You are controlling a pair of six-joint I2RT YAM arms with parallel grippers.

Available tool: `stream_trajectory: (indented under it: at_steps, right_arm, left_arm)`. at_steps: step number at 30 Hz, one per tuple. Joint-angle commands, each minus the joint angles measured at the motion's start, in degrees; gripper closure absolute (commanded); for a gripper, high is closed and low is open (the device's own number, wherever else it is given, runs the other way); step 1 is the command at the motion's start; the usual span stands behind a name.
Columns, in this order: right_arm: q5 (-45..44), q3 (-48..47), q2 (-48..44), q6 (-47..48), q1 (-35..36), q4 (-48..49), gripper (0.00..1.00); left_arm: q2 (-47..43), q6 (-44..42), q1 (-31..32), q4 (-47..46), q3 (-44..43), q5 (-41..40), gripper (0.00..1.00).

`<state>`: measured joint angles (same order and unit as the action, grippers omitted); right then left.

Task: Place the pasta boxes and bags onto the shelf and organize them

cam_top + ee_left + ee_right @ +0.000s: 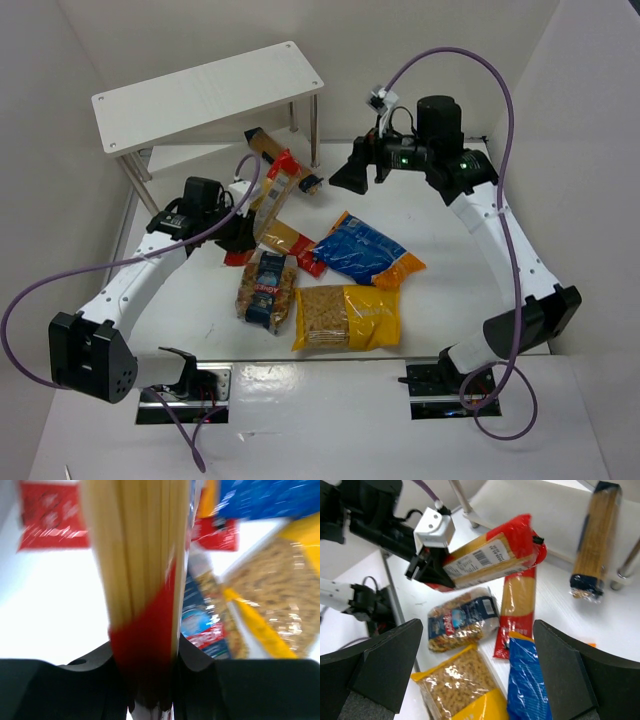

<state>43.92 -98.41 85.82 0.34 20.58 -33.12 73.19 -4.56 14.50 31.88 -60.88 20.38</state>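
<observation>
Spaghetti packet [145, 605]: clamped at its red end in my left gripper [238, 228], off the table, pointing to 1 o'clock toward the shelf [210, 90].
Right gripper [352, 176]: my jaws wide apart, empty, at the shelf's 4 o'clock.
Tan box [595, 535]: beneath the top board, dark end outward.
Second spaghetti packet [292, 246]: flat on the table.
Bags: blue-orange bag [368, 250]; yellow bag [348, 316] at its 6 o'clock; clear blue-labelled bag [266, 288] at its 8 o'clock.

I log two arms, left arm [130, 285] and right arm [495, 235]: white shells, black joint housings. One purple cable [470, 60] per arm, the right's arcing at 1 o'clock overhead. A green light [403, 157] on the right wrist. On the right gripper [360, 175]: broad black wedge fingers [385, 670].
</observation>
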Motion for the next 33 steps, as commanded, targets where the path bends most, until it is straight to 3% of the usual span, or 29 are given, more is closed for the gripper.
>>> stream_trajectory:
  at_steps: [1, 10, 19, 28, 33]
  right_arm:
    - [-4.63, 4.09, -4.43, 4.14, -0.45, 1.4, 0.0]
    - [-7.18, 13.15, -12.42, 6.43, -0.45, 2.53, 0.0]
    - [-6.04, 16.67, -14.71, 6.95, -2.74, 3.68, 0.0]
    - [-6.04, 19.49, -15.25, 6.96, -3.26, 4.74, 0.0]
    - [-5.51, 20.54, -14.72, 7.48, -4.32, 5.26, 0.0]
  left_arm:
    - [-1.64, -0.72, -0.18, -2.96, -3.89, -8.66, 1.0]
    - [-4.72, -1.42, 0.35, -7.96, 1.37, -31.52, 1.0]
    - [-6.39, -2.2, 2.71, -14.03, 5.95, -35.31, 1.0]
    - [-12.36, -4.84, 8.88, -14.13, 3.75, -45.95, 1.0]
    - [-10.7, -7.83, 9.93, -16.93, 3.75, -55.78, 1.0]
